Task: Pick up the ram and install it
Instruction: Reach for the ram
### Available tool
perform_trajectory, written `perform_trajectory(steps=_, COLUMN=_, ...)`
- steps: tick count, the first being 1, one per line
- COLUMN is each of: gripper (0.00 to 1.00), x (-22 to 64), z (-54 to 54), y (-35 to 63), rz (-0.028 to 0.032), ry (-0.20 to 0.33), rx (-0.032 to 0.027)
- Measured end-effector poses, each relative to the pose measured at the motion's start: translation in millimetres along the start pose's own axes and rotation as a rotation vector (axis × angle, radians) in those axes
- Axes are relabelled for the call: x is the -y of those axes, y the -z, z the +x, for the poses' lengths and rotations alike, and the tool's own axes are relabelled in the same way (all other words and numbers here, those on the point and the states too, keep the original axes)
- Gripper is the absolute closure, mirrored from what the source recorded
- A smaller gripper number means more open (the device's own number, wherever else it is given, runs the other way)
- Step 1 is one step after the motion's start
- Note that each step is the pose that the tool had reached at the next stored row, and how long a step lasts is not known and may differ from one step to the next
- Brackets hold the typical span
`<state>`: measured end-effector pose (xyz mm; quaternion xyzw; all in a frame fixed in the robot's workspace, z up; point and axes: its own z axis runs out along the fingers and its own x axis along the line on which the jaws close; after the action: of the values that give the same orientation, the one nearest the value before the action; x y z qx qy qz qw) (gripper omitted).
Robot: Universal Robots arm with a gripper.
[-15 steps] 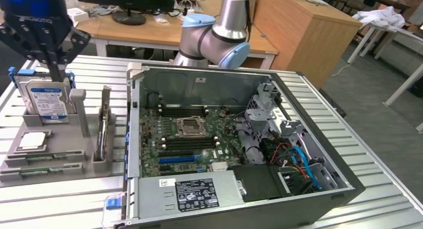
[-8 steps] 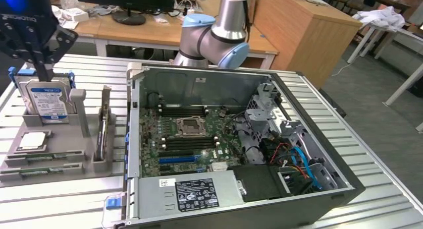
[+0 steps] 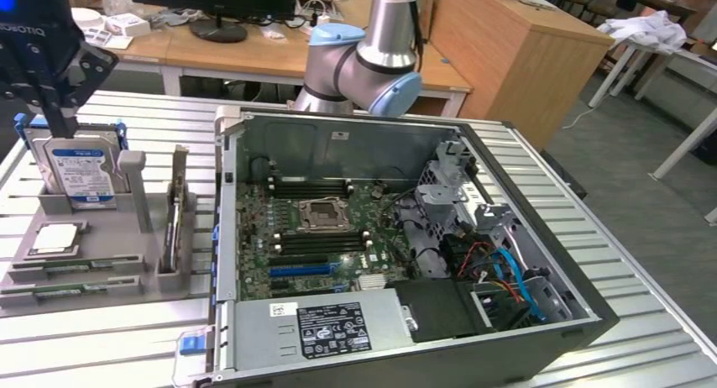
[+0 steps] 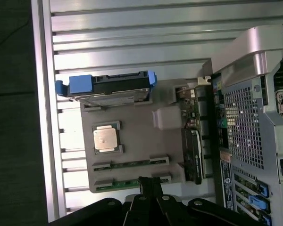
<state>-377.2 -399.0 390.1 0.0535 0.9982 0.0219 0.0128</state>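
Two ram sticks lie in slots of a grey holder [image 3: 123, 275] to the exterior view's left of the computer case: one green stick [image 3: 81, 266] [image 4: 130, 164] and a second [image 3: 65, 291] [image 4: 125, 183] beside it. My gripper [image 3: 59, 128] [image 4: 150, 182] hangs well above the holder, over the hard drive end in the exterior view. Its dark fingers are shut together with nothing between them. In the wrist view the fingertips overlap the end of the second stick. The motherboard's black memory slots [image 3: 319, 243] lie on either side of the processor socket [image 3: 321, 212].
The holder also carries an upright hard drive [image 3: 81, 174] [image 4: 111, 89] with blue rails, a silver processor chip [image 3: 56, 237] [image 4: 105, 138] and a card standing on edge [image 3: 177, 212]. The open case [image 3: 336, 119] has raised walls, a drive cage and cables at the exterior view's right.
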Motion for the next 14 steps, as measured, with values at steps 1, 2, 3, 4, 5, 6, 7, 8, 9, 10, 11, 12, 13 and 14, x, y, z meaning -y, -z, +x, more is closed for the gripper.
perform_trajectory(steps=1, gripper=0.89, x=0.2, z=1.4, y=0.0, rz=0.0, ry=0.0, rx=0.0)
perform_trajectory(steps=2, gripper=0.89, x=0.3, z=2.8, y=0.0, rz=0.0, ry=0.0, rx=0.0)
perform_trajectory(steps=3, gripper=0.89, x=0.5, z=4.2, y=0.0, rz=0.0, ry=0.0, rx=0.0)
perform_trajectory(steps=4, gripper=0.89, x=0.6, z=5.7, y=0.0, rz=0.0001, ry=0.0, rx=-0.0001)
perform_trajectory(steps=5, gripper=0.89, x=0.7, z=6.9, y=-0.1, rz=0.0, ry=0.0, rx=0.0)
perform_trajectory(steps=6, gripper=0.89, x=0.8, z=7.5, y=-0.1, rz=0.0, ry=0.0, rx=0.0)
perform_trajectory(steps=7, gripper=0.89, x=0.9, z=7.8, y=0.0, rz=0.0001, ry=0.0, rx=-0.0001)
perform_trajectory(steps=8, gripper=0.89, x=0.9, z=7.8, y=-0.1, rz=0.0, ry=0.0, rx=0.0)
perform_trajectory(steps=9, gripper=0.89, x=0.9, z=7.8, y=-0.1, rz=0.0, ry=0.0, rx=0.0)
perform_trajectory(steps=10, gripper=0.89, x=0.9, z=7.8, y=-0.1, rz=0.0, ry=0.0, rx=0.0)
perform_trajectory(steps=11, gripper=0.89, x=0.8, z=7.8, y=-0.1, rz=0.0, ry=0.0, rx=0.0)
perform_trajectory(steps=12, gripper=0.89, x=0.8, z=7.9, y=-0.1, rz=0.0, ry=0.0, rx=0.0)
perform_trajectory(steps=13, gripper=0.89, x=0.9, z=7.9, y=0.0, rz=0.0, ry=0.0, rx=-0.0001)
perform_trajectory(steps=14, gripper=0.89, x=1.0, z=8.0, y=0.0, rz=0.0001, ry=0.0, rx=-0.0001)
